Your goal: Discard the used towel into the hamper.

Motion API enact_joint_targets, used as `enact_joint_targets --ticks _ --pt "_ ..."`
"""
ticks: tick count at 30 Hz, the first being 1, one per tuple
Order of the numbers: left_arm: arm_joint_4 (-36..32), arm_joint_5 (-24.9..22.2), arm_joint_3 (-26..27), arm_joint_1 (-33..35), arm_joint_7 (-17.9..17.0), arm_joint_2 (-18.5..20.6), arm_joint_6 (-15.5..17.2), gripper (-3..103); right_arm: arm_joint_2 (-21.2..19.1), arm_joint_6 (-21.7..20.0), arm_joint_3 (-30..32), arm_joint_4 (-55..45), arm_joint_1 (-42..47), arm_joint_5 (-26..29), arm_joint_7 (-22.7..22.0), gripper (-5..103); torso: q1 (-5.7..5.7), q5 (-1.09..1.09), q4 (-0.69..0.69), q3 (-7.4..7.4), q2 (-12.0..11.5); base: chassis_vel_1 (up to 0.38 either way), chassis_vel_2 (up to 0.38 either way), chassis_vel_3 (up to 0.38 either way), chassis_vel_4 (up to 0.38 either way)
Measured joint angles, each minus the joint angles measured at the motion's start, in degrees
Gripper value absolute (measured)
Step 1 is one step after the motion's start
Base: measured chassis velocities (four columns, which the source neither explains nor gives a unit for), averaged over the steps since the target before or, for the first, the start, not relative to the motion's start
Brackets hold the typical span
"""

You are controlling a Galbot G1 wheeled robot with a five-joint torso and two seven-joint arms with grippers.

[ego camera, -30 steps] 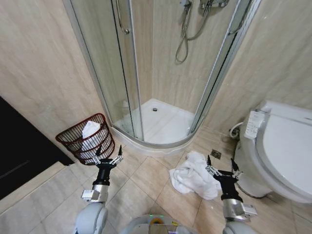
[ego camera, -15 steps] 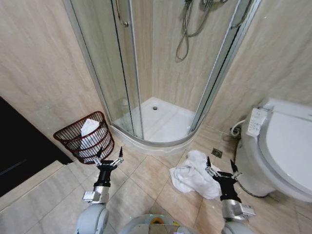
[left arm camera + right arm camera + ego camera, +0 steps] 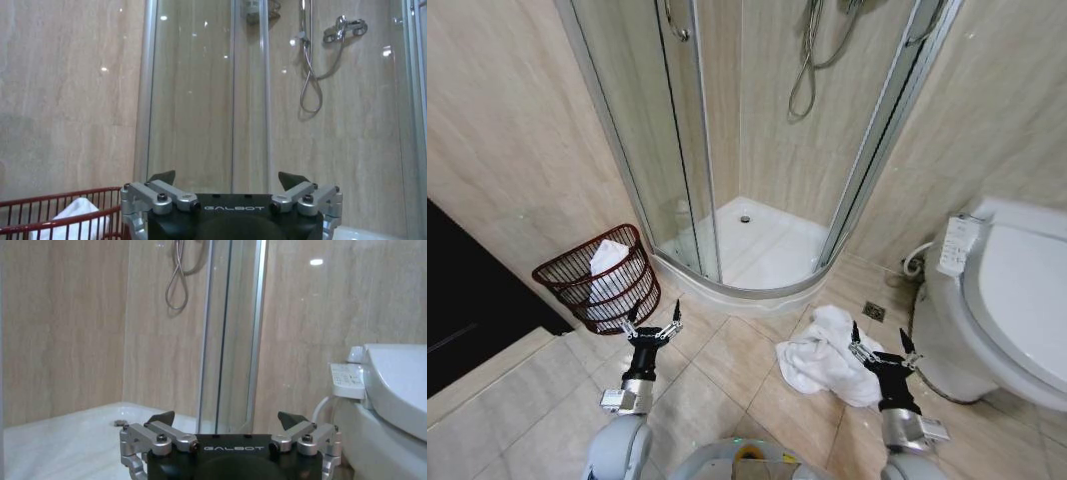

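A crumpled white towel (image 3: 824, 355) lies on the floor tiles in front of the shower tray. The reddish-brown openwork hamper (image 3: 558, 272) stands at the left against the wall, with white cloth (image 3: 606, 262) inside it; its rim (image 3: 60, 196) and the cloth also appear in the left wrist view. My left gripper (image 3: 652, 322) points forward, open, just right of the hamper. My right gripper (image 3: 878, 344) is level and open too, beside the towel's right edge. In both wrist views the jaws stand spread with nothing between them.
A curved glass shower enclosure (image 3: 757, 150) with a white tray (image 3: 757, 250) fills the middle. A white toilet (image 3: 1012, 310) with a side control panel (image 3: 954, 245) stands at the right. A floor drain (image 3: 873, 311) sits near the towel. A dark doorway (image 3: 467, 310) opens at the left.
The whole picture has shifted slightly, so the camera has moved. Both grippers stay about level and open. The towel has not moved.
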State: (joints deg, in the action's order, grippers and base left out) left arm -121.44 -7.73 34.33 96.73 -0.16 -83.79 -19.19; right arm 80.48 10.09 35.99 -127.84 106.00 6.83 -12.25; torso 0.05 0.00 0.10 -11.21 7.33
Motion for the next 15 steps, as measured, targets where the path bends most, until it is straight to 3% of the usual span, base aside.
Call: enact_joint_targets --ticks 9,15 --pt "0.74 -0.09 -0.2 -0.74 0.02 0.11 0.21 100 0.24 -0.05 -0.13 0.09 0.18 -0.91 0.34 100 -0.01 -0.01 0.0 0.05 -0.04 -0.004 -0.008 0.004 0.005" --pt "1.2 -0.19 -0.27 -1.06 0.12 0.34 0.23 100 0.44 -0.11 -0.19 0.48 0.09 -0.96 0.36 100 0.0 0.0 0.0 -0.03 0.09 -0.106 -0.106 0.115 0.126"
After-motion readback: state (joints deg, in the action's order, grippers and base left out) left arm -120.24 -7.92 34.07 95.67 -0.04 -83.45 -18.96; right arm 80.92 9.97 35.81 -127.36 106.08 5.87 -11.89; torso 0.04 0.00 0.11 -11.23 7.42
